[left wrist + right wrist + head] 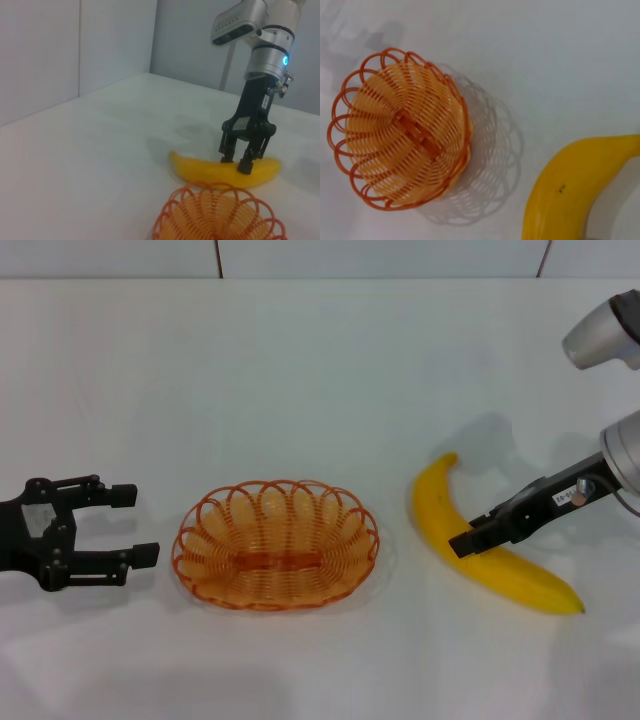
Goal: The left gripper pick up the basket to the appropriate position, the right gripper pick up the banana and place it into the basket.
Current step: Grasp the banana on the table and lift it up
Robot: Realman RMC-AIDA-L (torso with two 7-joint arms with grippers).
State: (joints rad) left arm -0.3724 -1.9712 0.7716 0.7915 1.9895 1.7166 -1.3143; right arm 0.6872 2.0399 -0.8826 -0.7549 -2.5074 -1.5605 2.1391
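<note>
The orange wire basket stands empty on the white table, in the middle near the front. My left gripper is open and empty, a short way to the left of the basket and not touching it. The yellow banana lies on the table to the right of the basket. My right gripper is down over the banana's middle. In the left wrist view its fingers stand apart, one on each side of the banana, behind the basket. The right wrist view shows the basket and the banana side by side.
The white table runs back to a tiled wall. My right arm's silver-grey links reach in from the right edge.
</note>
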